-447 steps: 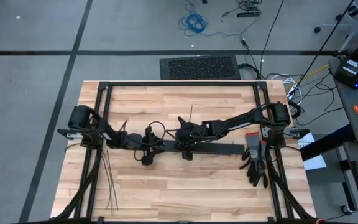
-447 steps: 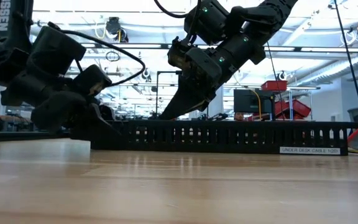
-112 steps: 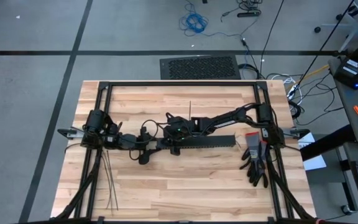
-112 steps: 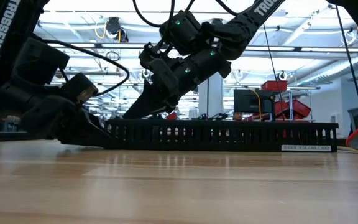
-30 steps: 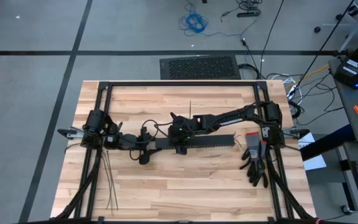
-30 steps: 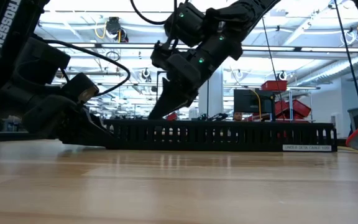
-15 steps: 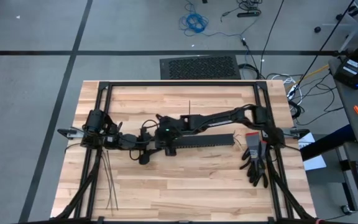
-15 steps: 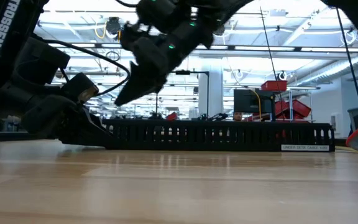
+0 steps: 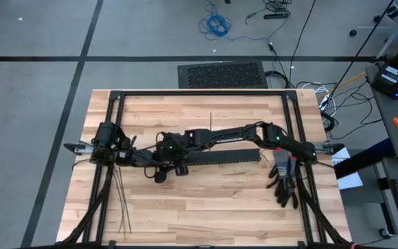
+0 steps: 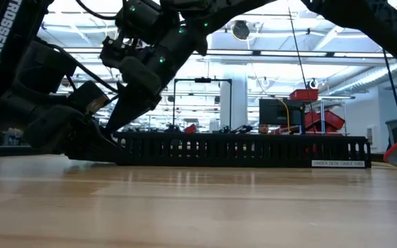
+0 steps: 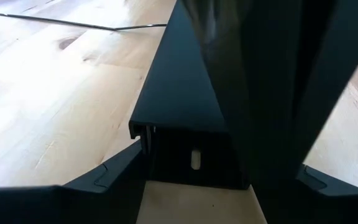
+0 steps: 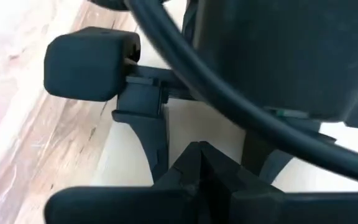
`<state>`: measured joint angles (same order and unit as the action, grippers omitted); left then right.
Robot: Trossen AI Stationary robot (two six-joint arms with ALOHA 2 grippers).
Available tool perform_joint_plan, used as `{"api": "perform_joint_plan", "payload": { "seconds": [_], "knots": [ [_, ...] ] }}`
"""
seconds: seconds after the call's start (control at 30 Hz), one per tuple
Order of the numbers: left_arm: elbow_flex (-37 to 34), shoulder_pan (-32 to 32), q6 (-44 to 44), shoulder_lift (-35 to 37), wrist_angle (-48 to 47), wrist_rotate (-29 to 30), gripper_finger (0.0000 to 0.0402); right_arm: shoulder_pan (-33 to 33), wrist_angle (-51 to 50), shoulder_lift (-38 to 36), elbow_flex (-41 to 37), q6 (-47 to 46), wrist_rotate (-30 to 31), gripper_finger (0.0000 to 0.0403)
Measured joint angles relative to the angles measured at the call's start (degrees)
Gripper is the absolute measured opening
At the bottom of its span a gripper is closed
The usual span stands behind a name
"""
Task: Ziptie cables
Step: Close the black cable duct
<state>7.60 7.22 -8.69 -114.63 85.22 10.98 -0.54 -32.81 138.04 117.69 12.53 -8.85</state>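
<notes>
The cables cannot be made out in any view; what shows of the task's things is the zipties, thin dark strips lying fanned on the wooden counter at its left front part, under the left arm's frame, and one more single ziptie lying alone toward the far edge near the middle. Between them a long black slotted duct lies across the middle of the counter. The left hand is at the duct's left end with its fingers set apart on either side of that end, gripping it. The right hand reaches across from the right side, above the duct, to a spot just beside the left hand; its fingers are closed together with nothing seen between them. A pair of black gloves lies on the counter's right side, well apart from both hands.
</notes>
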Motion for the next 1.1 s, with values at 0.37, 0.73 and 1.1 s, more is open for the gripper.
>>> {"api": "perform_joint_plan", "payload": {
  "seconds": [0.37,0.73,1.1],
  "knots": [
    [0.15,-0.02,0.11,-0.02,-0.36,-0.07,0.0255,0.00,-3.17,-0.50,0.15,0.39,1.82,0.0000],
    [-0.02,-0.01,0.16,-0.02,-0.23,-0.22,0.0255,0.02,-2.97,-0.79,1.47,1.71,2.96,0.0000],
    [0.00,0.00,0.13,-0.02,-0.16,-0.25,0.0255,0.02,0.13,-0.90,2.56,2.14,2.94,0.0000]
  ]
}}
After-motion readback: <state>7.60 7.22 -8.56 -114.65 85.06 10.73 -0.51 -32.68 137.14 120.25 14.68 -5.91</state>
